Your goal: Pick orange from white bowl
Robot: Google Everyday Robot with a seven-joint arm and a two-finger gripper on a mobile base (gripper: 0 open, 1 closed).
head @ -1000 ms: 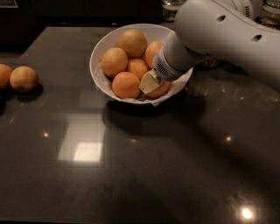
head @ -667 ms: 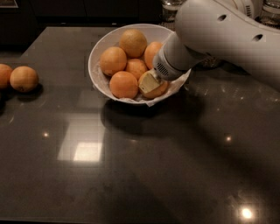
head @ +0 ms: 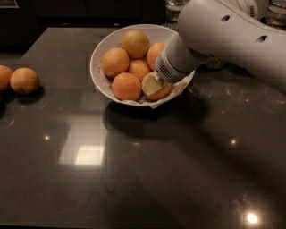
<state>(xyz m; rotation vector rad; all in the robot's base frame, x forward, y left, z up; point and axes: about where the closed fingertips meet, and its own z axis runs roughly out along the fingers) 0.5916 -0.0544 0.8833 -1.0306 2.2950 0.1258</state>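
Observation:
The white bowl (head: 96, 57) with a crinkled paper liner stands at the back middle of the dark table and holds several oranges. A paler, yellowish orange (head: 135, 43) lies at the back of the pile. My gripper (head: 153, 85) reaches down from the right into the bowl's front right part. Its pale tip rests against an orange (head: 161, 93) by the rim, next to the front orange (head: 126, 86). The big white arm (head: 232, 40) hides the bowl's right side.
Two more oranges (head: 24, 80) lie on the table at the far left edge. Glass jars (head: 175, 5) stand behind the bowl at the back. The dark glossy table (head: 143, 170) stretches toward the front.
The bowl has slid slightly to the left with the gripper pressed into it. The gripper stays low at the front right orange.

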